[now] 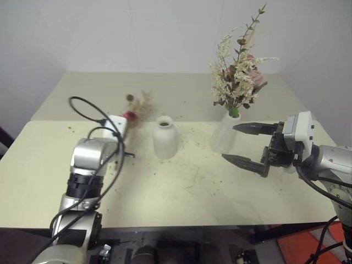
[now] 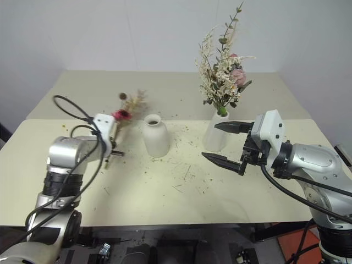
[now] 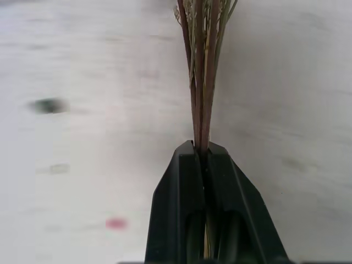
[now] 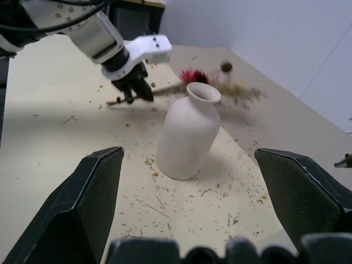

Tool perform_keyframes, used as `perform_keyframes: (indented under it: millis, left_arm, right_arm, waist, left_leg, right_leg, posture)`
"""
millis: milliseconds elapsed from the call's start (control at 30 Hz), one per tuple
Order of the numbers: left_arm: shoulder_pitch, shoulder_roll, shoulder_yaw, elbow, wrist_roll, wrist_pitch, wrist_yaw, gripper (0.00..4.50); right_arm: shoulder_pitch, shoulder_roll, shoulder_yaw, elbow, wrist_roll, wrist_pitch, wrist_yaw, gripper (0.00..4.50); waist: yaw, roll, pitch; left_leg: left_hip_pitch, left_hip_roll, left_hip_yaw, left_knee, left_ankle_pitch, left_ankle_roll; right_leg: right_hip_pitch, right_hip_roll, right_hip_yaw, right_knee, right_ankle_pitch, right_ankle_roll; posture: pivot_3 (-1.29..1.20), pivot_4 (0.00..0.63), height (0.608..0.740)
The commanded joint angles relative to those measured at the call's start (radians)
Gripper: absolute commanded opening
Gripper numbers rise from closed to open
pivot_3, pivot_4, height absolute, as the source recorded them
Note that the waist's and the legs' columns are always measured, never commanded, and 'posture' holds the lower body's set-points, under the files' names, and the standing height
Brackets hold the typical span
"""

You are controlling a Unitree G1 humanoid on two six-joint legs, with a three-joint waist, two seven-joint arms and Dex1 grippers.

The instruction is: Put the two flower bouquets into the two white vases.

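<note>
Left eye view: cream-white bouquet (image 1: pixel 237 66) already in the tall vase (image 1: pixel 224 133), left hand (image 3: pixel 202 159) clenched on the thin bouquet's (image 2: pixel 127 105) stems, squat vase (image 1: pixel 164 137) unfilled, right hand (image 1: pixel 248 146) released.

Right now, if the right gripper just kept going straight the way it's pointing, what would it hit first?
Most likely the squat white vase: it stands centred between the open right gripper's fingers, with bare table before it. The left gripper, holding the thin bouquet, lies beyond. Depth is uncertain.
</note>
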Motion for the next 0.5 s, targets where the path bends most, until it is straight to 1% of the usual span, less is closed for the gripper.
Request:
perform_keyframes:
  millis: [33,100,167,233,267,333,400,500]
  left_arm:
    - [-0.036,0.002,0.099,0.035,0.038,-0.256,0.064,0.03]
    - [-0.042,-0.019,0.16,0.023,0.006,-0.422,0.053,0.03]
    - [-0.062,-0.057,0.23,0.002,-0.06,-0.572,0.022,0.03]
    - [-0.12,-0.11,0.336,0.007,-0.193,-0.621,-0.021,0.03]
    - [-0.143,-0.129,0.367,0.015,-0.254,-0.657,-0.068,0.03]
    - [-0.159,-0.164,0.39,0.021,-0.34,-0.766,-0.183,0.03]
    - [-0.172,-0.188,0.387,0.049,-0.386,-0.867,-0.276,0.03]
    - [-0.22,-0.218,0.399,0.135,-0.481,-0.948,-0.413,0.03]
  right_arm:
    - [-0.002,0.002,-0.03,-0.018,0.003,-0.016,-0.008,4.5]
    - [0.004,0.005,-0.033,-0.022,0.001,-0.018,-0.015,4.5]
    - [0.013,0.007,-0.036,-0.025,-0.003,-0.02,-0.022,4.5]
    - [0.024,0.01,-0.037,-0.026,-0.011,-0.027,-0.028,4.5]
    - [0.028,0.012,-0.039,-0.027,-0.011,-0.027,-0.032,4.5]
    - [0.037,0.011,-0.047,-0.031,-0.005,-0.02,-0.036,4.5]
    - [0.048,0.009,-0.057,-0.038,0.002,-0.016,-0.038,4.5]
    - [0.076,0.004,-0.076,-0.052,0.006,-0.012,-0.044,4.5]
  waist:
    - [0.003,0.0,0.0]
    - [0.009,-0.001,0.0]
    - [0.016,-0.001,0.0]
    - [0.026,-0.001,0.0]
    - [0.027,-0.001,0.001]
    - [0.025,-0.001,0.0]
    - [0.024,-0.001,0.0]
    - [0.024,-0.001,0.0]
  left_leg:
    - [0.0,0.0,0.0,0.0,0.0,0.0]
    - [-0.002,0.0,0.0,0.001,0.0,0.0]
    - [-0.003,0.0,0.0,0.001,0.0,0.0]
    - [-0.003,0.0,0.0,0.001,0.0,0.0]
    - [-0.004,0.0,0.0,0.002,0.0,0.0]
    - [-0.004,-0.001,0.0,0.003,0.0,0.0]
    - [-0.004,-0.001,0.0,0.002,0.0,0.0]
    - [-0.003,-0.001,0.0,0.003,0.0,0.0]
  right_leg:
    - [0.0,0.0,0.0,0.0,0.0,0.0]
    - [0.0,-0.001,-0.001,-0.001,0.0,0.0]
    - [-0.001,-0.001,-0.002,-0.001,0.001,0.0]
    - [-0.001,-0.002,-0.002,-0.002,0.001,0.0]
    - [0.0,-0.002,-0.003,-0.002,0.001,0.0]
    - [0.0,-0.002,-0.003,-0.002,0.001,0.001]
    - [0.0,-0.002,-0.003,-0.003,0.001,0.001]
    - [0.001,-0.001,-0.002,-0.002,0.001,0.001]
  posture:
    - [0.0,0.15,0.74]
    - [0.0,0.15,0.74]
    - [0.0,0.15,0.74]
    - [0.0,0.15,0.74]
    - [0.0,0.15,0.74]
    - [0.0,0.15,0.74]
    - [0.0,0.15,0.74]
    - [0.0,0.15,0.74]
